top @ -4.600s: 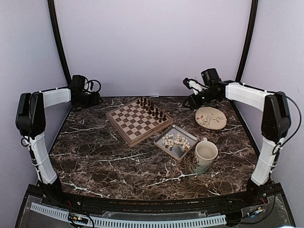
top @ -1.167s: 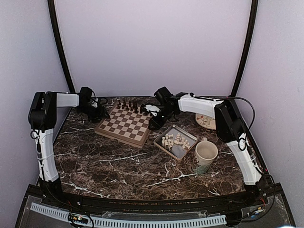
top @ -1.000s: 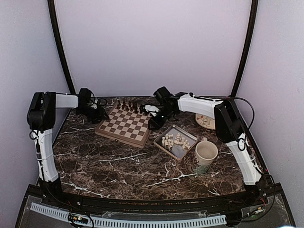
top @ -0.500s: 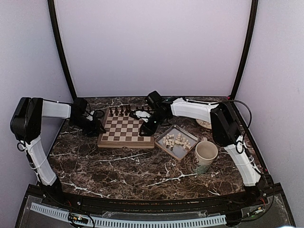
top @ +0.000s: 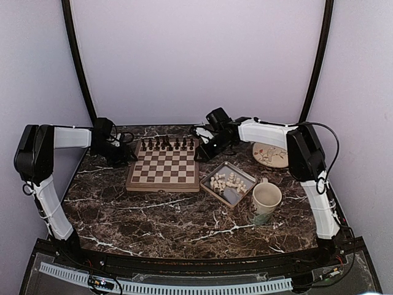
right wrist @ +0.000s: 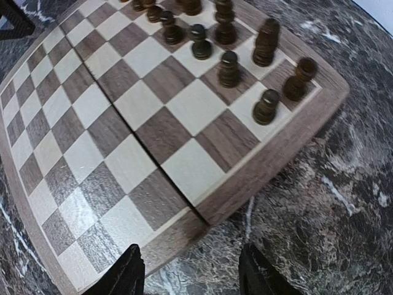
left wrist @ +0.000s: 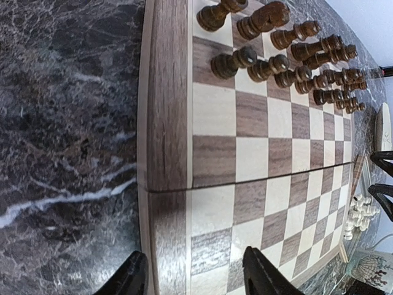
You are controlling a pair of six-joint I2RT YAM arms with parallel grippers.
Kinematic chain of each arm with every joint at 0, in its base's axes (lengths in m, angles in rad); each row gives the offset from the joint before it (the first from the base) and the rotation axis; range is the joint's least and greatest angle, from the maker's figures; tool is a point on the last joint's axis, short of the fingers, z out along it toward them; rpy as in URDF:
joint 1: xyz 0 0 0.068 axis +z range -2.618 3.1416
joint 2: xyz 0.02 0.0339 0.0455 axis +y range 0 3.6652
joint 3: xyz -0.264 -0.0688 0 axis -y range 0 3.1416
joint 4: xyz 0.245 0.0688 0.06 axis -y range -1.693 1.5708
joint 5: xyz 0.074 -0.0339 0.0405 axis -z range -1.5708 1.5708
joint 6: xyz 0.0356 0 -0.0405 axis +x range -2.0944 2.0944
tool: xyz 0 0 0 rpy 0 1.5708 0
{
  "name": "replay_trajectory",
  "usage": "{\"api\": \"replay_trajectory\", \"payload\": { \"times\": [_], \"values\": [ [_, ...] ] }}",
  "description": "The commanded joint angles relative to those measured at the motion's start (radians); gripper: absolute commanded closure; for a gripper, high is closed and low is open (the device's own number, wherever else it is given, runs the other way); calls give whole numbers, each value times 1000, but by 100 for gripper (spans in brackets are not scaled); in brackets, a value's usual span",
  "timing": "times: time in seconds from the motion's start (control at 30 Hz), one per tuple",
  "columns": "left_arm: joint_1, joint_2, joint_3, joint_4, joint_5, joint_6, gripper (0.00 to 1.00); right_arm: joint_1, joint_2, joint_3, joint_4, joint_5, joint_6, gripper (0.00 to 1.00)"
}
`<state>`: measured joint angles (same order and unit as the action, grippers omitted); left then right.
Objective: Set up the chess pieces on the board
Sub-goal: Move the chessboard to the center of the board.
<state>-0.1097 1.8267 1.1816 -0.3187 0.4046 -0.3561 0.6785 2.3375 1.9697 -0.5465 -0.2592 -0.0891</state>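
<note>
The board (top: 163, 171) lies square to the table, with dark brown chessmen (top: 166, 145) in rows along its far edge. The cream-white chess pieces (top: 228, 180) lie heaped in the grey tray (top: 242, 192) to the board's right; they also show in the left wrist view (left wrist: 357, 214). My left gripper (top: 126, 153) is open and empty at the board's left rim (left wrist: 166, 123), its jaws (left wrist: 196, 278) astride the rim. My right gripper (top: 201, 152) is open and empty at the middle of the board's right rim, its jaws (right wrist: 191, 271) over the edge.
A patterned mug (top: 264, 202) stands right of the tray, near the front. A decorated plate (top: 271, 153) lies at the back right. The table is dark veined marble (top: 153, 215).
Over the earlier frames both arms came in and turned the board from a diagonal to square. In the last half second my right gripper drew back off the board to the middle of its right rim.
</note>
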Motion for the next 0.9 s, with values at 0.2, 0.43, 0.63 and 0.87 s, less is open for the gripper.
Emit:
{"api": "replay_trajectory", "payload": {
  "times": [0.2, 0.43, 0.63, 0.87],
  "values": [
    [-2, 89, 62, -6, 26, -31, 54, 4, 75, 2, 35, -21, 203, 56],
    [-24, 79, 24, -83, -54, -9, 63, 26, 136, 19, 20, -101, 209, 73],
    [-53, 16, -90, -73, -46, -22, 74, 99, 142, -42, 27, -167, 209, 78],
    [-98, -153, -300, -40, -87, -96, 78, 179, 79, -174, 66, -218, 216, 78]
  ]
}}
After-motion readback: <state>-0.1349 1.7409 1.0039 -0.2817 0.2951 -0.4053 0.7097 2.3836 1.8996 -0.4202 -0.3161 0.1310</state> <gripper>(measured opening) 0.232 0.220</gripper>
